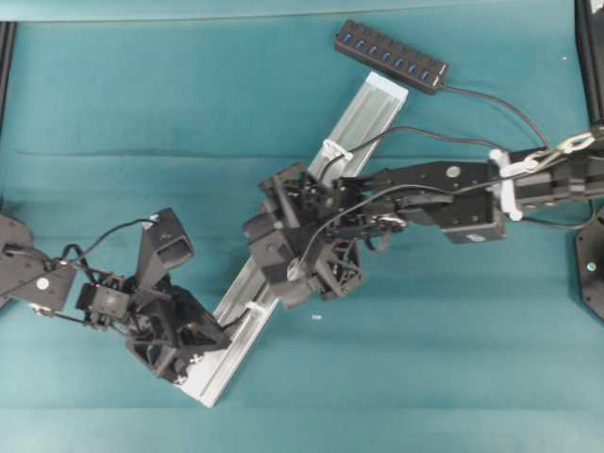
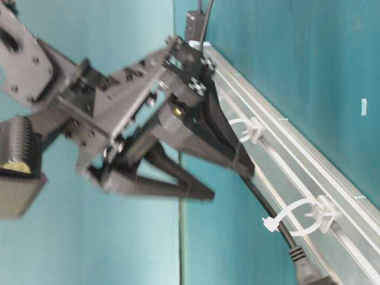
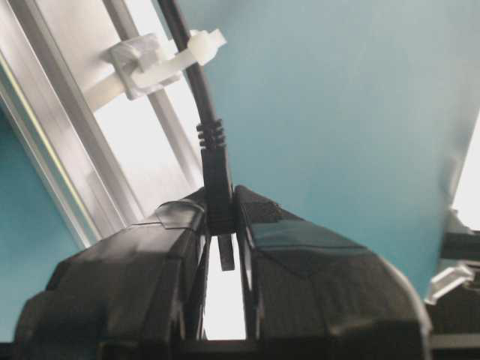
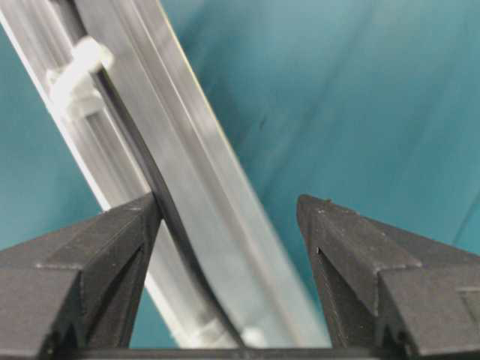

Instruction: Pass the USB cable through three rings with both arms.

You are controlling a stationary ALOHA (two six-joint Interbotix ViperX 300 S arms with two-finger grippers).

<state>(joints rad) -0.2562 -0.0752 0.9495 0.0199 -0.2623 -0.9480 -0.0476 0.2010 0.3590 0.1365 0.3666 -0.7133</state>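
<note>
My left tool (image 3: 222, 225): clamped on the plug end of the USB cable (image 3: 202, 112), low in the frame, just below a white ring (image 3: 161, 64) the cord passes through. My right tool (image 4: 229, 210): jaws wide apart over the silver rail (image 4: 202, 187), holding nothing. Cord lies along the rail on the teal table (image 1: 142, 104).

The table cover (image 1: 142, 85) was plain teal. On it, the rail (image 1: 373, 109) was pale silver, streaked along its length (its grooves read as darker lines). The rings (image 2: 252, 129) on the rail were milky white. The USB cable (image 3: 204, 112) was black, as was its ribbed plug. Beyond the rail's far end, the hub (image 1: 390, 55) was black with blue sockets. Both grippers were matte black.
</note>
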